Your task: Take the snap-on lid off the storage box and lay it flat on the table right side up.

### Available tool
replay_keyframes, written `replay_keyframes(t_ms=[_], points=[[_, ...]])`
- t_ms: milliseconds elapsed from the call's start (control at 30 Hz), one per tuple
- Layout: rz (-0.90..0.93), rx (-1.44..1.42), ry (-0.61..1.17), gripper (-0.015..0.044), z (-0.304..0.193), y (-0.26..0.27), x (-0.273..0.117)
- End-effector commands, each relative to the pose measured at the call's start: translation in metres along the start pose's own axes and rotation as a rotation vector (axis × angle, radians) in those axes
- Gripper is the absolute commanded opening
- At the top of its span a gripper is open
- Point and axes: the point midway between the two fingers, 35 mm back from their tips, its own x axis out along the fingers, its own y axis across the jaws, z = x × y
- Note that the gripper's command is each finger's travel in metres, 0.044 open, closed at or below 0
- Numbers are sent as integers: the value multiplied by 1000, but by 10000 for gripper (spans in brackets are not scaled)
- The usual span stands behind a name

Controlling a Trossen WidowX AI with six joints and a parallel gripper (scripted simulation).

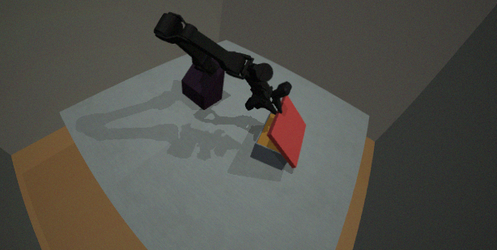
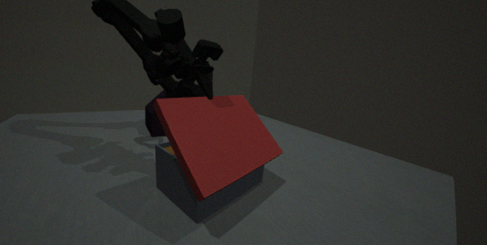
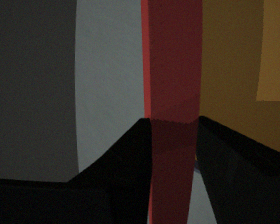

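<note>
The red lid (image 1: 289, 133) (image 2: 220, 141) (image 3: 175, 60) is tipped up steeply over the storage box. Its edge nearer the arm is raised and its far edge is low, at the box's far side; whether it touches the rim there cannot be told. The grey-blue box (image 1: 268, 155) (image 2: 176, 181) stands upright on the table, with its orange-yellow inside showing on the arm's side. My gripper (image 1: 278, 112) (image 2: 209, 97) (image 3: 171, 127) is shut on the raised edge of the lid, one finger on each face. The far finger is partly hidden in the exterior view.
The dark purple block (image 1: 203, 89) (image 2: 154, 119) under the arm's base stands behind the box. The grey table top (image 1: 194, 197) (image 2: 357, 200) carries shadows of the arm and lid. Orange-brown surface (image 1: 61, 197) shows beyond its left and right edges.
</note>
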Motion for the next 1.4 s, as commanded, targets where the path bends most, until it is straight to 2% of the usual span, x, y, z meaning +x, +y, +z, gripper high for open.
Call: replay_keyframes(t_ms=[0, 1100, 1367], points=[[14, 4, -1, 0, 0, 10, -4], [14, 5, 1, 0, 0, 43, -31], [14, 5, 2, 0, -13, 35, -29]])
